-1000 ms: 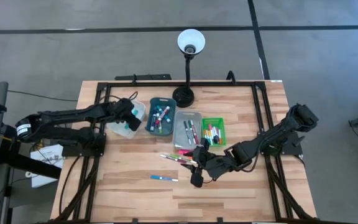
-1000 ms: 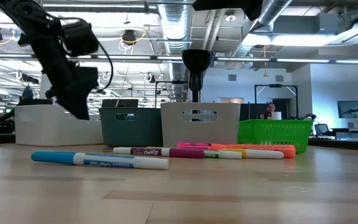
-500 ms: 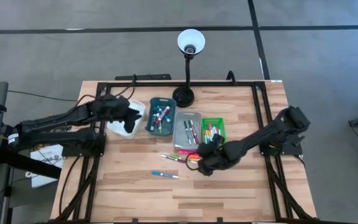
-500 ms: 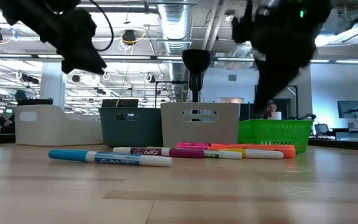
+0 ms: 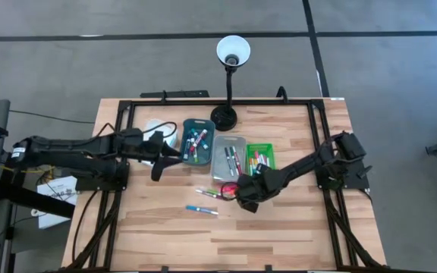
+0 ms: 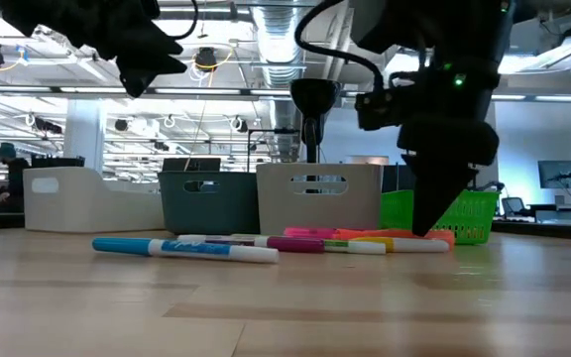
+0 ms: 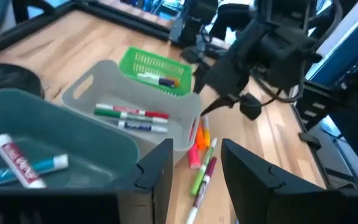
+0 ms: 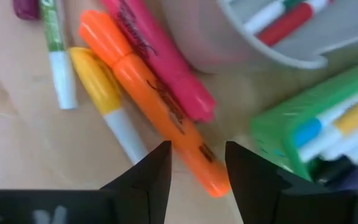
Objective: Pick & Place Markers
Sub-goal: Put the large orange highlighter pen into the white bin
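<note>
You are lowering the right gripper (image 8: 194,177), fingers parted and grasping nothing, over the orange highlighter (image 8: 160,99), which is lying on the table touching the pink highlighter (image 8: 160,59) just beside the grey tray (image 5: 228,158). Closing here is risking pinching both or nudging the yellow-capped marker (image 8: 107,102). The left gripper (image 5: 160,152) is hovering near the teal tray (image 5: 197,142), fingers parted, empty.

Left hand (image 5: 160,155) raised, fingers apart, right hand (image 5: 243,199) lowered, fingers apart
</note>
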### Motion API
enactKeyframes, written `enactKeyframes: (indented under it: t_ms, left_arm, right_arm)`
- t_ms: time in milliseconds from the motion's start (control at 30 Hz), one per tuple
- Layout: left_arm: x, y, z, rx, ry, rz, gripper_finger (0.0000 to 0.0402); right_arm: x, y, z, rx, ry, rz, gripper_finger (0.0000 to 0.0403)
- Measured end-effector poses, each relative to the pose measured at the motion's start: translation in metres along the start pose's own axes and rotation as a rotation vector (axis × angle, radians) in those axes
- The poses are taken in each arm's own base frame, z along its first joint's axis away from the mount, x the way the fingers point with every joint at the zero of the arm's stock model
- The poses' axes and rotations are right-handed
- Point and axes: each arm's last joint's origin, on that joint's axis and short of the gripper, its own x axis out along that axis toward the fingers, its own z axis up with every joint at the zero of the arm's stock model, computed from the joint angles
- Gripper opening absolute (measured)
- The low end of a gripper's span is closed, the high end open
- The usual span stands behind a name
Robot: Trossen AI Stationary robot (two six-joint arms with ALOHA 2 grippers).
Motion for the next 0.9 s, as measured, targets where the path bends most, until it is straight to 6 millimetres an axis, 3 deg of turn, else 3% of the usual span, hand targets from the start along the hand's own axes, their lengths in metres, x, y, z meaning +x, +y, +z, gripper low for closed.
enactKeyframes:
  t_ms: [433, 700, 900]
  left_arm:
    - [0.006, 0.000, -0.001, 0.002, 0.011, -0.001, 0.0131]
    - [0.006, -0.001, 0.000, 0.002, 0.004, -0.003, 0.0131]
    - [0.006, -0.001, 0.001, 0.003, -0.007, -0.006, 0.0131]
  right_arm:
    - [0.000, 0.004, 0.004, 0.018, -0.012, 0.072, 0.0122]
    - [0.006, 0.006, 0.005, 0.022, -0.015, 0.069, 0.0148]
    - [0.022, 0.011, 0.006, -0.068, 0.015, 0.078, 0.0164]
